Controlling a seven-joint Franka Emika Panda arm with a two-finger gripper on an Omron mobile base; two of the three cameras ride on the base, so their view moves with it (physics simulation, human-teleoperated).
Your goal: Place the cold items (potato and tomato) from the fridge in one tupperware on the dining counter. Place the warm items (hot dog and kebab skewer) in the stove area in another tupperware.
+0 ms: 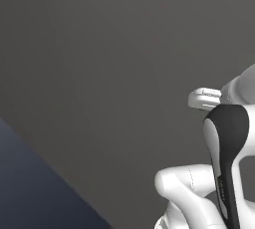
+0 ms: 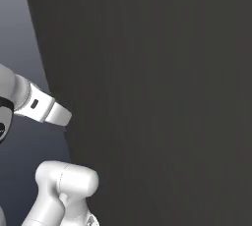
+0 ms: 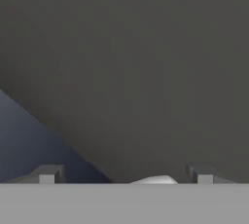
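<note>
Blocky grey fingertips (image 3: pixel 48 173), jaws spread wide, facing smooth matte dark panel (image 3: pixel 146 62)

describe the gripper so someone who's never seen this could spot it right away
A flat dark grey panel takes up most of the scene, with a bluish-grey surface beside it. In front of the panel, the gripper shows in the hand view as two small grey blocky fingertips standing far apart, open, with nothing between them.

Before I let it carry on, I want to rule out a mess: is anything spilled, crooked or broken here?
Nothing stands out. A plain dark grey panel fronts the robot, unmarked, meeting a blue-grey surface. The gripper hangs with jaws wide apart, holding nothing.
</note>
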